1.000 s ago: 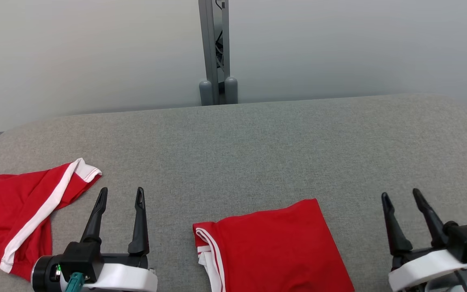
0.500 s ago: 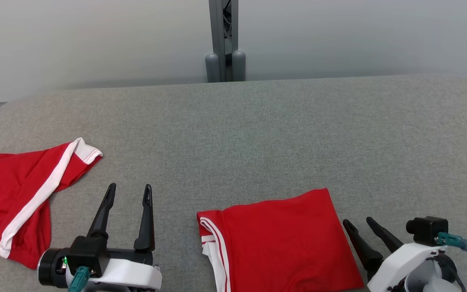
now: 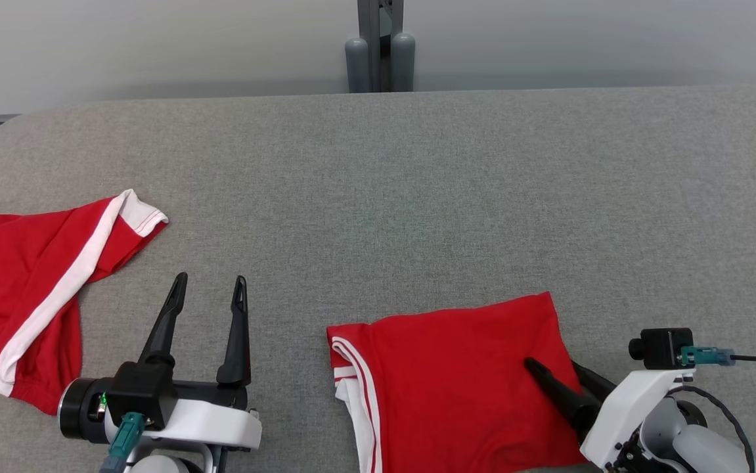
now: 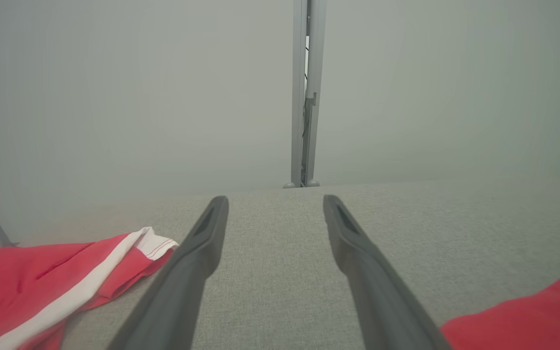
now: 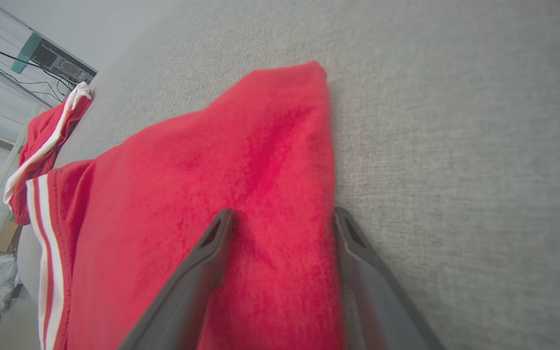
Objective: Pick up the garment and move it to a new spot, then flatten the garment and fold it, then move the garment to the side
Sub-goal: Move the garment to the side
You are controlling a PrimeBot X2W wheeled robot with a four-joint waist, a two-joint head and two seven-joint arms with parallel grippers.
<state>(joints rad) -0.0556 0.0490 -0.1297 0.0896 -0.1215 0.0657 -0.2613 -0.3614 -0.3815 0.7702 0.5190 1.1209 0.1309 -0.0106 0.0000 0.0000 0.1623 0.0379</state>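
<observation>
A red garment [image 3: 456, 381] with white stripes on its left hem lies folded flat on the grey padded table [image 3: 417, 184], near the front edge. My right gripper [image 3: 552, 363] is open and low over the garment's right edge. In the right wrist view the garment [image 5: 211, 170] lies under it: one finger [image 5: 202, 262] rests over the cloth, the other [image 5: 367, 262] sits at the fold's edge by the bare table. My left gripper [image 3: 211, 278] stands open over bare table to the left of the garment, nothing between its fingers [image 4: 187, 272].
A second red garment [image 3: 23, 282] with a white side stripe lies crumpled at the table's left edge, left of my left gripper [image 4: 276, 198]. A grey post [image 3: 381, 46] rises behind the far edge against a pale wall. The far half of the table is bare.
The head camera has tilted down. My right gripper has swung in from the right, lowered and turned leftward onto the folded garment's right edge. The left gripper has lowered slightly.
</observation>
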